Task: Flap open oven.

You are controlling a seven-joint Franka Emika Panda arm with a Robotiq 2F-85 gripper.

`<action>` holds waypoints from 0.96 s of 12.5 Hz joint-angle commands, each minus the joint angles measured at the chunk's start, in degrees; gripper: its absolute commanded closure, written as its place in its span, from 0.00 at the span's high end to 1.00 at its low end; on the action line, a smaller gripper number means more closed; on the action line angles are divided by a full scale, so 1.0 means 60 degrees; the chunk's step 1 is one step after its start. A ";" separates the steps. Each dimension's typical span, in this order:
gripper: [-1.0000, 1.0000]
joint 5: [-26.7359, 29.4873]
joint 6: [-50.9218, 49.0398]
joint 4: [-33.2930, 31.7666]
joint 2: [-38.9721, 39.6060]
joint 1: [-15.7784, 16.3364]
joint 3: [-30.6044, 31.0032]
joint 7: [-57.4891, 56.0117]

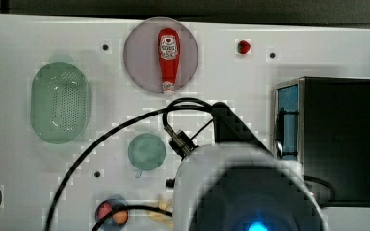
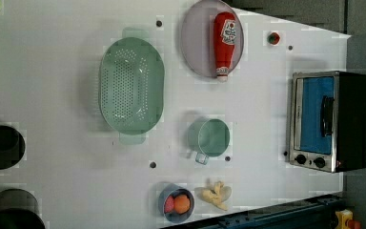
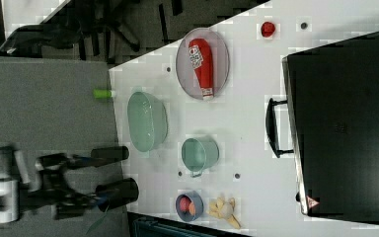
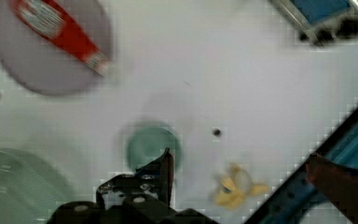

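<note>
Oven [image 1: 339, 139] at three o'clock in the top view, on the white table [image 1: 231, 72]. Door shut and upright, handle [image 2: 326, 116] across the blue glass, black knobs [image 2: 310, 161] at one end. Arm [image 1: 245, 192] at about five o'clock, close to the oven front. Gripper [image 4: 163, 170] apparently above the green cup [image 4: 151, 147]; claw spread wide. Ketchup bottle [image 1: 168, 57] lying on the plate [image 1: 137, 62] at twelve o'clock.

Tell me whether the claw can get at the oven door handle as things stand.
Probably yes. The oven is shut, its handle facing bare table. The cup stands well clear, so nothing seems to block the way in.
</note>
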 commanded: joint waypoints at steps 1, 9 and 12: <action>0.94 -0.0144 0.0150 -0.0062 0.0506 -0.0109 -0.0004 -0.0430; 0.18 -0.0163 0.0169 -0.0533 0.0592 -0.0158 -0.0232 -0.0633; 0.18 -0.0189 0.0605 -0.1064 0.0812 -0.0213 -0.0613 -0.2047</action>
